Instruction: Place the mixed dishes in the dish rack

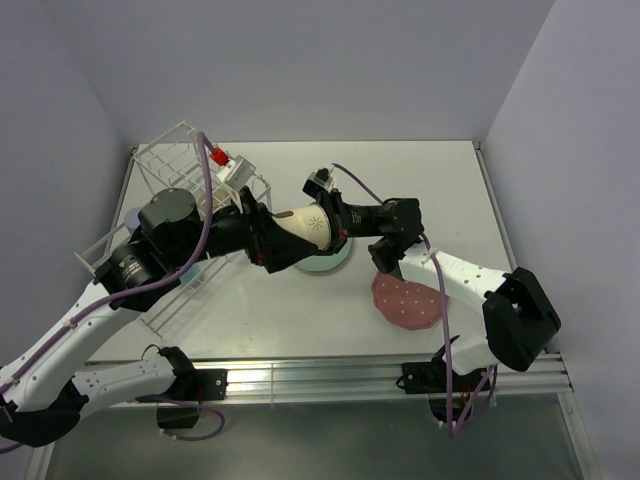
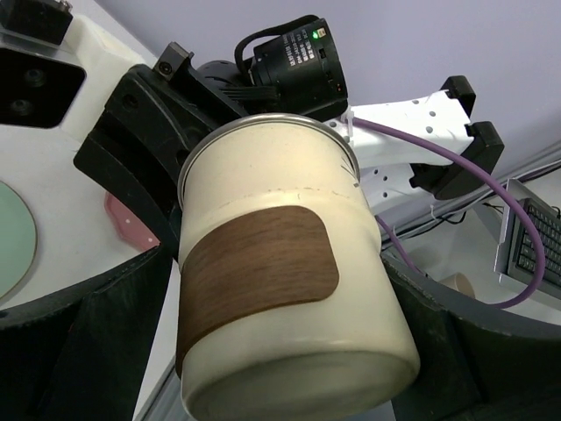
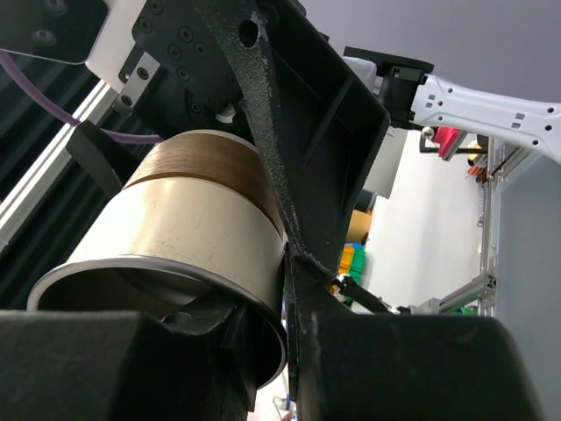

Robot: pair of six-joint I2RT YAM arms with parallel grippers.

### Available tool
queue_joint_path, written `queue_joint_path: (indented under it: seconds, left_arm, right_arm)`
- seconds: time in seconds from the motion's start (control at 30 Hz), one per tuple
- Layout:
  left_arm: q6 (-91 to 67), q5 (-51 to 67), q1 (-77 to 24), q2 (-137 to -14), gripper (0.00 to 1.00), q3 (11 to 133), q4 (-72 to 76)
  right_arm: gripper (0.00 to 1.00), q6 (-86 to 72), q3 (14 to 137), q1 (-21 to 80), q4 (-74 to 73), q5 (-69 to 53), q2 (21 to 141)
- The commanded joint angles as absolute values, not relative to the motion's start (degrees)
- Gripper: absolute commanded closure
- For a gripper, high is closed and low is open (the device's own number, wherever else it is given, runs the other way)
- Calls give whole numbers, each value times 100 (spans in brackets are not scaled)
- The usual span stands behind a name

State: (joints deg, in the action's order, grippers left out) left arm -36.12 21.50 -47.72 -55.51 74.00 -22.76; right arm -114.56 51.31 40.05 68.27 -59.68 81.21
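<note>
A cream cup (image 1: 305,225) with a brown wood-grain band hangs on its side between two arms. The right gripper (image 3: 285,298) is clenched on its metal rim, one finger inside the mouth and one outside. The left gripper (image 1: 270,240) stands spread wide, its fingers flanking the cup's base end. The green plate (image 1: 335,263) lies far below them.
</note>
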Motion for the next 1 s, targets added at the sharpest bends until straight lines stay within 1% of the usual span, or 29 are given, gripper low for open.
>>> queue_joint_path:
  seconds: [0.0,0.33,0.43,0.53,0.57,0.67,0.7,0.77,0.8,0.87,0.97]
  left_arm:
    - [-3612,1934,-4808,-5581,4,7620,-1820]
    - [-3700,1960,-4808,-5590,5,7576,-1565]
    - [-3770,2065,-4808,-5660,10,7567,-1442]
    - [-3806,2179,-4808,-5748,21,7576,-1389]
    - [-3814,2188,-4808,-5765,29,7576,-1389]
    - [-3858,2241,-4808,-5792,34,7576,-1389]
    - [-3876,2250,-4808,-5801,33,7567,-1397]
    - [-3893,2285,-4816,-5792,29,7567,-1424]
    - [-3911,2276,-4808,-5783,27,7576,-1493]
    - [-3946,2198,-4808,-5722,18,7559,-1538]
    - [-3981,2031,-4808,-5581,14,7515,-1643]
  right_arm:
    - [100,-12621,5133,3999,6820,-5950,7805]
    - [100,-12603,4966,3990,6847,-6038,7761]
    - [100,-12674,5036,3990,6908,-6073,7805]
    - [100,-12744,5150,3990,6970,-6108,7831]
    - [100,-12735,5168,3990,6970,-6117,7831]
    - [100,-12770,5168,3990,6987,-6108,7840]
    - [100,-12788,5159,3990,7022,-6108,7840]
    - [100,-12823,5150,3964,7110,-6091,7849]
    - [100,-12858,5159,3920,7136,-6100,7866]
    - [100,-12885,5159,3876,7172,-6117,7875]
    - [100,-12937,5115,3727,7286,-6143,7875]
